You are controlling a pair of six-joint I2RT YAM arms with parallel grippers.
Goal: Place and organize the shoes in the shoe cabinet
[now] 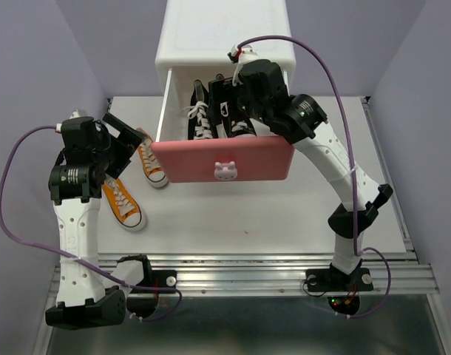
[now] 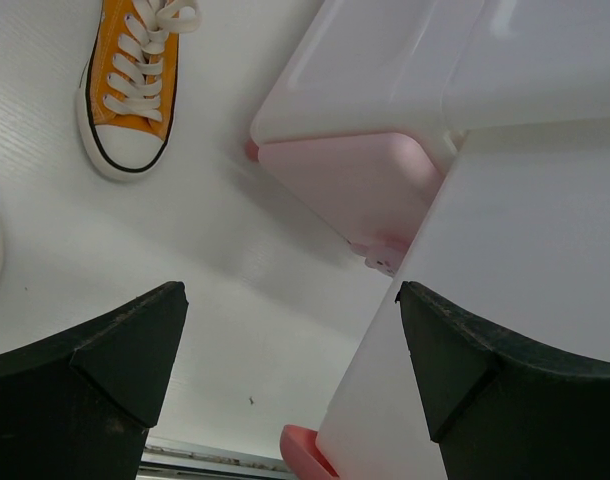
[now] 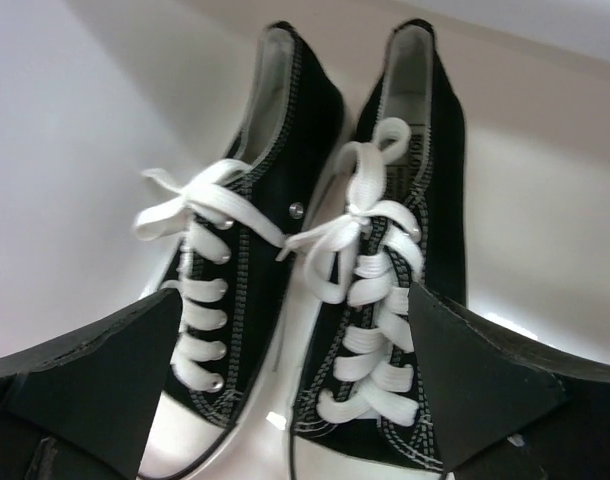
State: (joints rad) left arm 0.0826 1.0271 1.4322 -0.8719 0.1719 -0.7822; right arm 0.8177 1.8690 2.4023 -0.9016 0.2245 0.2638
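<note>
Black canvas lace-up sneakers [image 3: 240, 260] sit paired in the white plastic cabinet's [image 1: 225, 29] open deep-pink drawer [image 1: 222, 159], upper centre, under your spread, empty right gripper [image 3: 295, 300], so the job looks half done, with the orange canvas pair [image 1: 123, 203] left on the white table [image 1: 270, 214], left, beside your equally spread left gripper [image 2: 292, 290].

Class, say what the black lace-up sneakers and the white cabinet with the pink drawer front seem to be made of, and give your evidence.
Black lace-up sneakers: likely matte canvas, with visible stitching, woven white laces and a smooth, rubber-looking toe cap. White cabinet and pink drawer front: probably moulded plastic, smooth, slightly glossy, with rounded edges.
</note>
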